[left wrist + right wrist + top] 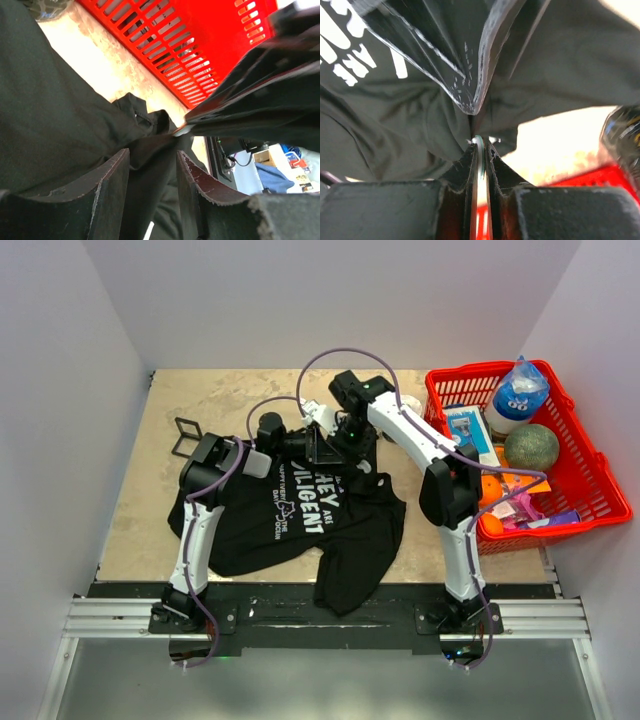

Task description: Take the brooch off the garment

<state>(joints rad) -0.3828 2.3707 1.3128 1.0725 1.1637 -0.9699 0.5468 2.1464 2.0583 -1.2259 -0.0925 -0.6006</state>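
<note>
Top external view shows the garment (300,530) lying crumpled on the table (140,510), with both arms meeting at its 12 o'clock edge. There the right gripper (345,435) holds a small pale shiny piece, which I judge to be the brooch (322,446).

In the right wrist view the fingers (492,165) are pressed almost together and pinch this piece. Its lower tip meets a small pucker of black cloth, so it seems not free yet.

In the left wrist view the left gripper (152,160) is part open around a loose fold of the shirt, and the cloth runs from it toward the tip of the piece at 1 o'clock.

So only the grasp on the right side is made. What is left is the separation itself, and then putting the piece down.

A black frame lies on the bare table at 10 o'clock from the shirt, apart from it. The red basket (590,455) stands at 3 o'clock.
</note>
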